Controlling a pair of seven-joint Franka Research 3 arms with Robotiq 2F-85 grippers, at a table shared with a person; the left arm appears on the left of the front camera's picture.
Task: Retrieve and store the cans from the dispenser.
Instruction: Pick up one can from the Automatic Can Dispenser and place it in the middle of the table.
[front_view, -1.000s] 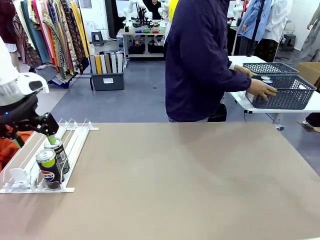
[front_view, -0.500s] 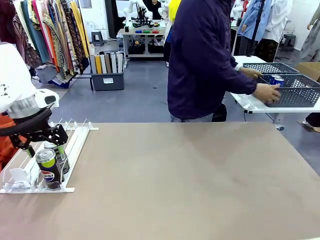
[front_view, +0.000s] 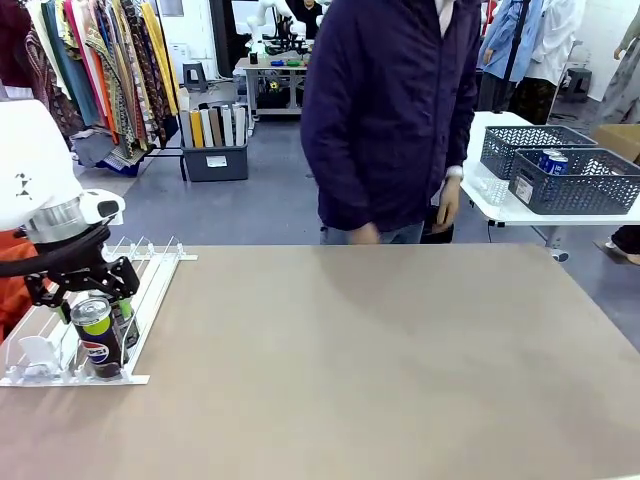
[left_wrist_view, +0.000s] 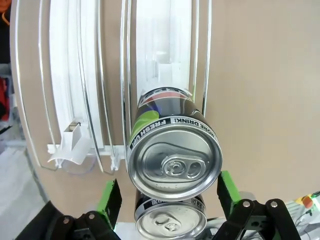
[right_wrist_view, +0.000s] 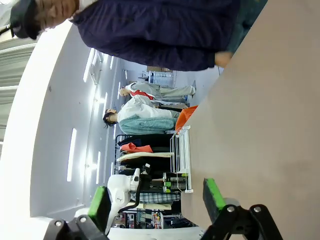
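Note:
The dispenser (front_view: 150, 290) is a white railed rack at the table's left edge. Two black cans stand in one of its lanes: the front can (front_view: 97, 340), with a green top, is at the clear stop, and a second can (front_view: 124, 315) sits just behind it. My left gripper (front_view: 88, 288) hangs open right above them. In the left wrist view its green pads (left_wrist_view: 110, 199) stand either side of a can's silver top (left_wrist_view: 174, 160) without touching it. Another can (left_wrist_view: 170, 225) shows lower down. My right gripper (right_wrist_view: 157, 205) is open and holds nothing.
A person in a dark jacket (front_view: 390, 110) stands at the far edge, facing the table. On a side table at the right are dark mesh baskets (front_view: 570, 185), one holding two blue cans (front_view: 553, 160). The brown tabletop (front_view: 380, 360) spreads bare to the right of the rack.
My left gripper has moved down over the two cans, still open. The person has turned from the baskets to the table, leaving two blue cans in one.

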